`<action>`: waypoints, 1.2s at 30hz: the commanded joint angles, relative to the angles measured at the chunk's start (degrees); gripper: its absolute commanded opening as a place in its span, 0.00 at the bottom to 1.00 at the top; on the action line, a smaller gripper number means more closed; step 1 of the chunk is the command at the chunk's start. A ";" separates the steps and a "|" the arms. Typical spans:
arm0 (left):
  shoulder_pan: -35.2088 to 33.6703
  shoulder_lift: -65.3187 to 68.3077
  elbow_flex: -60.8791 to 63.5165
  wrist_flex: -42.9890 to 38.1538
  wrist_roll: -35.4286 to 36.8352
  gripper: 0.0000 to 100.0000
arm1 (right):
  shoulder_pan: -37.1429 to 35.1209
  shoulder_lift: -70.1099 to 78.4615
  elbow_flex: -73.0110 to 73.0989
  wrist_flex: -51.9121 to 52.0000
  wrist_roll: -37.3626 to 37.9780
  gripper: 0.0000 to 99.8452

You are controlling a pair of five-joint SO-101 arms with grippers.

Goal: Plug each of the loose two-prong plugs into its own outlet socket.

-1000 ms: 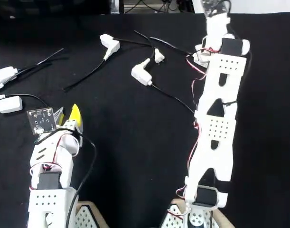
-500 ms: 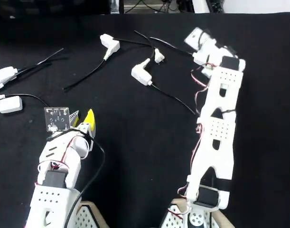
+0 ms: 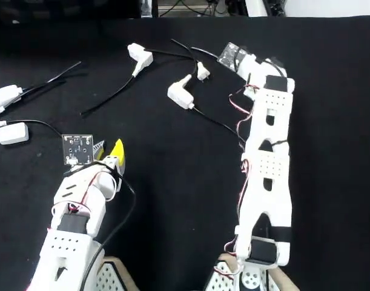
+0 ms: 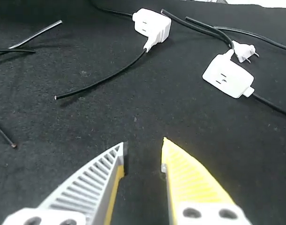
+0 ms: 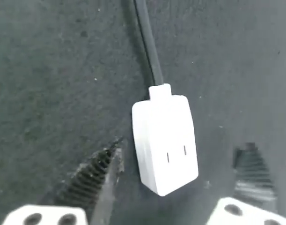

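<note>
White socket lies lengthwise between your right tool's wide-open, empty jaws, its cord pointing away from it.

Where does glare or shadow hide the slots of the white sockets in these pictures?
High view: the white block at the left edge glares against the black cloth, so no slots can be read. Left wrist view: the light is even, and the angled socket shows both slots plainly. Right wrist view: the near socket is evenly lit, slots plain.
</note>
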 commanded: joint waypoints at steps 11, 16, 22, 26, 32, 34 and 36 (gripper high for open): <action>0.57 0.26 0.75 -1.41 -0.09 0.15 | -1.23 1.98 1.19 1.23 0.09 0.05; 0.48 0.26 0.75 -1.41 -0.09 0.15 | -0.53 -1.27 -3.12 9.76 -1.76 0.03; 0.48 0.26 0.75 -1.41 -0.09 0.15 | -0.18 -15.60 -2.51 15.74 -10.46 0.02; 0.48 0.26 0.75 -1.41 -0.09 0.15 | -1.05 -23.34 -2.33 20.57 -10.81 0.02; 0.40 0.26 0.75 -1.41 -0.09 0.15 | -3.69 -32.92 -1.98 33.23 -17.14 0.01; 0.40 0.26 0.75 -1.41 -0.09 0.15 | -4.48 -35.30 0.31 33.76 -20.31 0.01; 0.40 0.26 0.75 -1.41 -0.09 0.15 | -5.01 -38.02 3.56 33.76 -20.22 0.01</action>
